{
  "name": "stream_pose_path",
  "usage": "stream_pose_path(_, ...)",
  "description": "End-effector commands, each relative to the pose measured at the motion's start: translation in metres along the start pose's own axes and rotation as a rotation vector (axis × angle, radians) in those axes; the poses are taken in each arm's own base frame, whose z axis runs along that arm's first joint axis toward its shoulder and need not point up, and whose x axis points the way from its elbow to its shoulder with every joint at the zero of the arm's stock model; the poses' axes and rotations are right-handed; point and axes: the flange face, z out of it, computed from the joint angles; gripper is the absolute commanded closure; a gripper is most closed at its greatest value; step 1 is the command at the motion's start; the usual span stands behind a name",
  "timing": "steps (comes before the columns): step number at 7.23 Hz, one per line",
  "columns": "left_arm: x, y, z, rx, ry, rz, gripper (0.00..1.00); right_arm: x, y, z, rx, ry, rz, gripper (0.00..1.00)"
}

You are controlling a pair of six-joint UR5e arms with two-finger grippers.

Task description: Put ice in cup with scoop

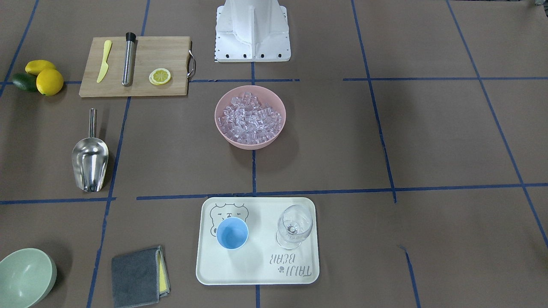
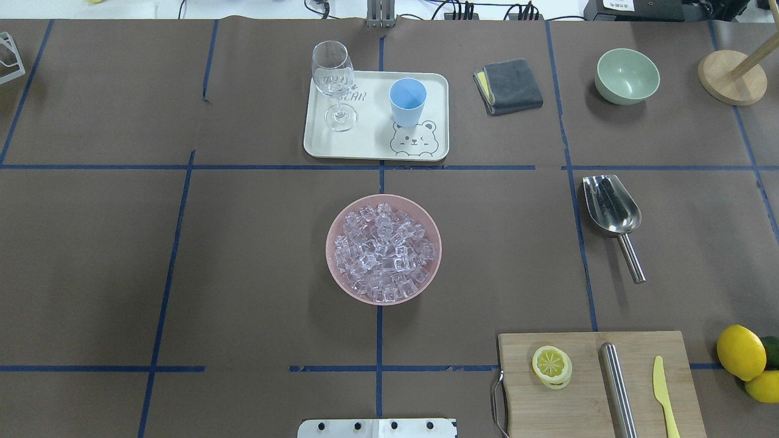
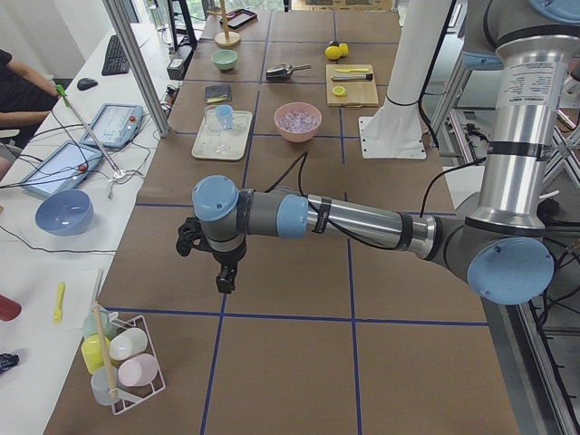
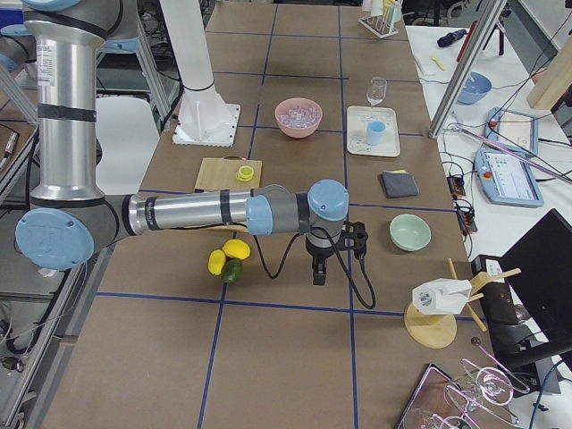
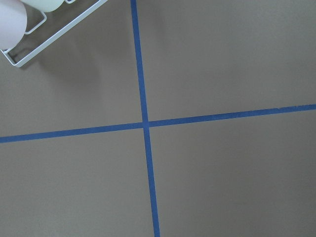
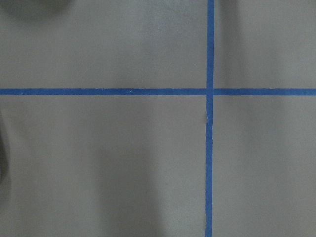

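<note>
Starting at the left, my left tool (image 3: 224, 281) hangs pointing straight down over bare tabletop at the left end, with its forearm stretched out level. I cannot tell whether it is open or closed. In the middle, the cup (image 2: 406, 100) stands upright and empty on the tray (image 2: 371, 143). Just nearer the robot, the ice (image 2: 383, 252) is heaped in the pink bowl (image 2: 329, 243). Further right the scoop (image 2: 610, 204) lies flat with its trough up and its handle (image 2: 630, 258) pointing back toward the robot. My right tool (image 4: 318, 273) hangs the same way over the right end, near the lemons (image 4: 237, 249) and well apart from the scoop; I cannot tell its state either. I judge that fetching the scoop comes first. I'd bring the right tool over the handle with the jaws across it and grip toward the free end, so the trough stays level.
</note>
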Motion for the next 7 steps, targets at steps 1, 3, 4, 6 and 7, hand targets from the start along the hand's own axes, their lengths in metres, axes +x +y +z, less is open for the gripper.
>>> stream_pose_path(1, 0.010, -0.002, -0.006, 0.016, 0.013, 0.019, 0.00, -0.003, 0.000, 0.004, -0.016, -0.054, 0.004, 0.00)
stream_pose_path(3, 0.066, -0.011, 0.015, -0.005, 0.127, 0.130, 0.00, -0.033, -0.004, 0.019, -0.045, -0.078, -0.058, 0.00)
stream_pose_path(4, 0.105, -0.016, 0.029, 0.020, 0.147, 0.262, 0.00, -0.041, -0.004, 0.023, -0.033, -0.092, -0.096, 0.00)
stream_pose_path(6, 0.189, -0.021, 0.055, 0.081, 0.204, 0.544, 0.00, -0.060, -0.006, 0.028, -0.015, -0.108, -0.162, 0.00)
stream_pose_path(7, 0.238, -0.015, 0.068, 0.103, 0.250, 0.680, 0.00, -0.064, -0.005, 0.031, -0.020, -0.112, -0.171, 0.00)
